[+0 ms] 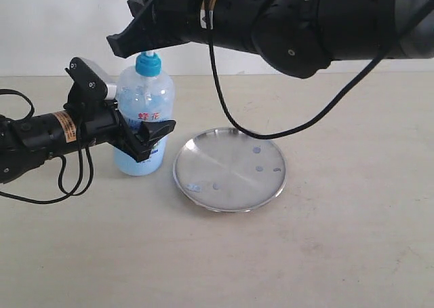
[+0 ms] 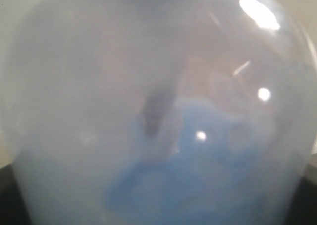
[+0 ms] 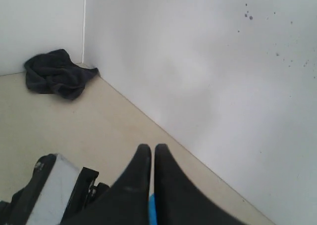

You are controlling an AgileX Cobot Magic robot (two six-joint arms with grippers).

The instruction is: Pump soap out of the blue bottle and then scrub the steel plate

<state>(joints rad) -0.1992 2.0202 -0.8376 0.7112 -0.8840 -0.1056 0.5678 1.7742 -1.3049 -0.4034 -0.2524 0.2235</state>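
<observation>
Pump step: left gripper (image 1: 144,137) is clamped round the blue bottle (image 1: 144,98), which stands just beside the steel plate (image 1: 224,160) on the left arm's side. The right gripper (image 1: 116,45), fingers pressed together, sits over the pump head (image 1: 148,64). Next it needs a straight push down while left holds firm, but I can't tell if it's touching the head or which way it'd squirt; left wrist view is just blurred bottle, and a few soap droplets (image 1: 258,150) dot the plate.
</observation>
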